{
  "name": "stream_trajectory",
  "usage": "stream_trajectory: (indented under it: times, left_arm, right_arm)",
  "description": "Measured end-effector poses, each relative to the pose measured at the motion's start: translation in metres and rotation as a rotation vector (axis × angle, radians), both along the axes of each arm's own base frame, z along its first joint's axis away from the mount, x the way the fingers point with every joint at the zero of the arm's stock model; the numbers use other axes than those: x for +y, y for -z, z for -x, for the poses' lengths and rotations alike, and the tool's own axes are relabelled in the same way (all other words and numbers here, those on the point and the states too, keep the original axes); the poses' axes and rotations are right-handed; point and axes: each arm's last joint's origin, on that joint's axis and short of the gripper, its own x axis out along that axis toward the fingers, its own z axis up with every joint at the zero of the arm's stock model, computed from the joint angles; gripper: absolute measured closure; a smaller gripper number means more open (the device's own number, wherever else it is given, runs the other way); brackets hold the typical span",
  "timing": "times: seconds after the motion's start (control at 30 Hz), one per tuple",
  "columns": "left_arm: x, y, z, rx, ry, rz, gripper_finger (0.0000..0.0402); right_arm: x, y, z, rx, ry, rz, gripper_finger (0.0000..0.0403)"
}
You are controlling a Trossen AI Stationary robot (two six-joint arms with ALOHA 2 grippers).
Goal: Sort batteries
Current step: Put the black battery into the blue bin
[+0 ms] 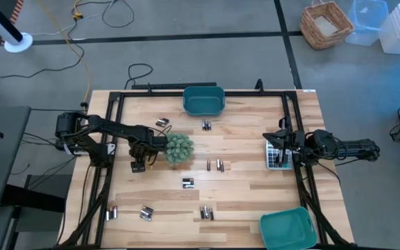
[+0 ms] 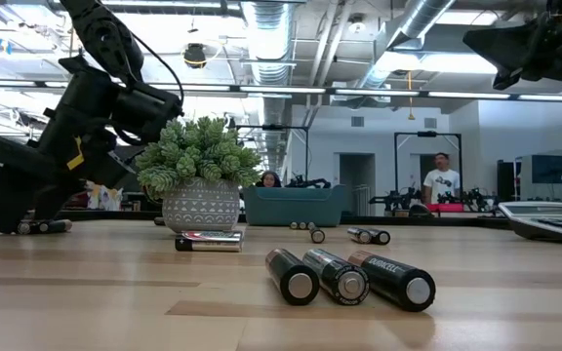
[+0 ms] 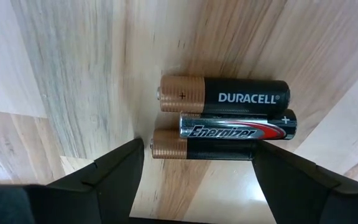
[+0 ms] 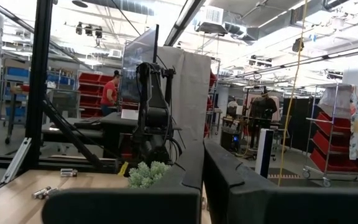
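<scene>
From above, we see the left gripper [image 1: 138,165] low over the table [image 1: 255,201] beside the potted plant [image 1: 179,148], batteries [image 1: 187,182] scattered in small groups across the boards; the right gripper [image 1: 281,147] waits by the calculator [image 1: 274,154], fingers closed on nothing. At table height, the left arm crouches left of the plant. Through the left wrist, our open fingers [image 3: 114,168] straddle a cluster of three cells [image 3: 225,124]; we'd centre on the nearest Duracell [image 3: 204,149] before closing, so the neighbours don't roll.
</scene>
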Motion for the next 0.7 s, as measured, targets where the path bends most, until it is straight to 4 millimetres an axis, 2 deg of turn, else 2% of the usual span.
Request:
stream_trajectory:
  times: [0.5, 0.7]
  left_arm:
    - [-0.0002, -0.0001, -0.0002, -0.002, -0.002, 0.007, 0.0114]
    - [-0.0003, 0.0000, -0.0003, -0.003, -0.002, 0.009, 0.0128]
  right_arm:
    - [0.0000, 0.0000, 0.0000, 0.001, 0.002, 0.005, 0.0376]
    - [0.0000, 0.0000, 0.0000, 0.001, 0.002, 0.005, 0.0376]
